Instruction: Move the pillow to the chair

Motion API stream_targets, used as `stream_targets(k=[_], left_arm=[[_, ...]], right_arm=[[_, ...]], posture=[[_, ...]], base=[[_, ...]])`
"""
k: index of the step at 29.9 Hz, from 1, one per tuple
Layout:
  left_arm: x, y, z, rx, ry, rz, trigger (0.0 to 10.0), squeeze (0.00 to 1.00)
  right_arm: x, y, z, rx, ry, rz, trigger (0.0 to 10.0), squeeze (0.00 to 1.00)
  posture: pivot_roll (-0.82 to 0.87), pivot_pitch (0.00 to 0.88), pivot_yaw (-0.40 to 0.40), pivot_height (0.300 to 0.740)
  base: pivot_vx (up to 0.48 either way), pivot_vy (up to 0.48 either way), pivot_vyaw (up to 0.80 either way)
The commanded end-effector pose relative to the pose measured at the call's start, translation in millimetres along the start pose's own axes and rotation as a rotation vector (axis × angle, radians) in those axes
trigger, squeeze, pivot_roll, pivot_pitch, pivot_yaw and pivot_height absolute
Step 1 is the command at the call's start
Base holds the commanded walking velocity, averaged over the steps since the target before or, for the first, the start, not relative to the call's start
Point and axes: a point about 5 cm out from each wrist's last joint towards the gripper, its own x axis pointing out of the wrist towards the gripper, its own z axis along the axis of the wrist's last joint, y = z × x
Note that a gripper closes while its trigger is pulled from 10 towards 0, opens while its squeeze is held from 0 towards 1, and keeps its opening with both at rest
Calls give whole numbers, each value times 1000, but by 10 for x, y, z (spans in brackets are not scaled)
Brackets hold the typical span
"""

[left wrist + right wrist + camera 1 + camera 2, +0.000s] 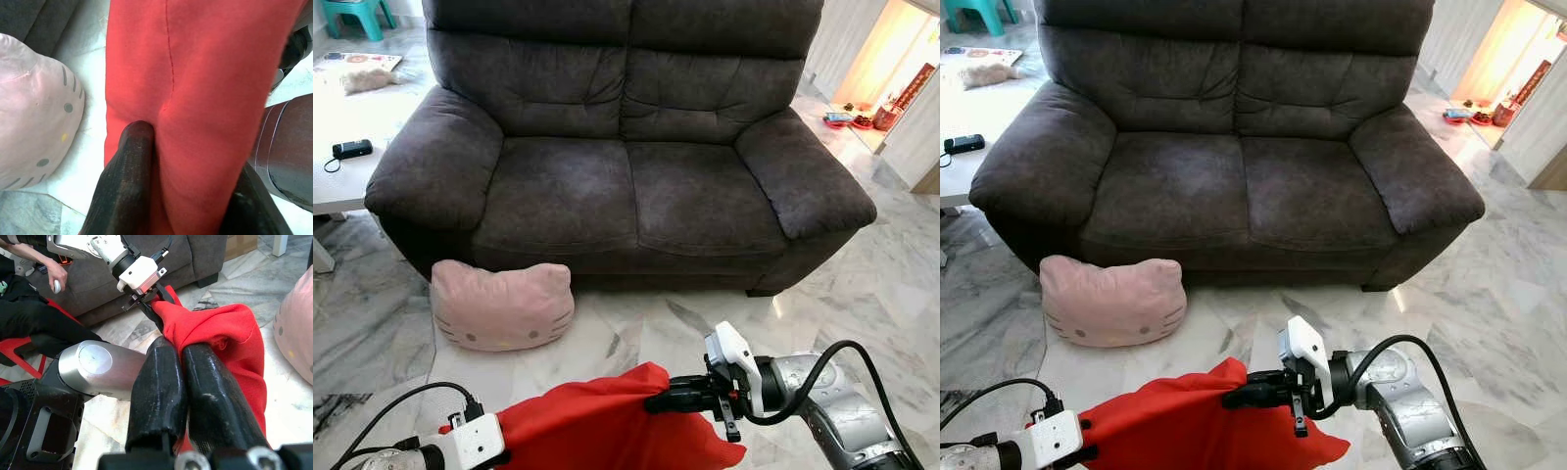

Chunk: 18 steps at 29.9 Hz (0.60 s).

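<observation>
— Holding what?
— Red cloth (607,426), near, low, pinched at both ends: left gripper (186,196) and right gripper (658,401), both clenched on cloth.
— Could go wrong?
— Might slip out; thin pinch, floppy cloth.
— Different views?
— Right wrist: a person's hand (57,278). Head: gray sofa (626,147), pink cat cushion (501,305).

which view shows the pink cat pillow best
The left eye view: the pink cat pillow lies whole on the floor before the sofa. The right eye view matches. The left wrist view catches much of its face, the right wrist view just an edge beside the red cloth.
</observation>
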Motion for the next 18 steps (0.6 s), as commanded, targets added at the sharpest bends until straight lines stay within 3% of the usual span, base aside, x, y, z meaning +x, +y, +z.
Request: stream_targets(k=[1,18], left_arm=[[33,-47,8,17,-3,-26,0,0],[53,-20,51,29,-21,-18,0,0]], right_arm=[[8,24,182,-80,-57,36,10000,0],[16,17,180,-80,-57,37,10000,0]], posture=[[151,79,-142,740],[154,69,-141,740]], base=[[0,0,0],[0,0,0]])
